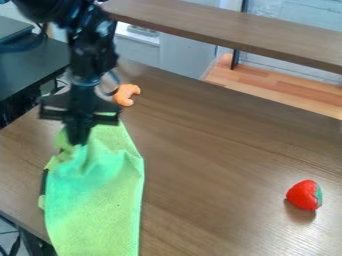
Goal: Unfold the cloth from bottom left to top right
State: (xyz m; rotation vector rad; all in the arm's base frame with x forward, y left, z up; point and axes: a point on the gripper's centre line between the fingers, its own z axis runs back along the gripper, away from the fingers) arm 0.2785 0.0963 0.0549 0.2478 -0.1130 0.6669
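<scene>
So the long green fabric cloth (97,210) goes kinda yellowish up top, more minty lower down. Flat wooden bench (214,150)'s brown with streaky grain. Rounded red toy strawberry (303,195) has a green cap, and that curved toy (125,94)? Plain orange.

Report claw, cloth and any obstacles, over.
Claw shut on green cloth. Cloth rumpled near claw. Orange toy just beyond, possible snag. Strawberry well clear.
</scene>
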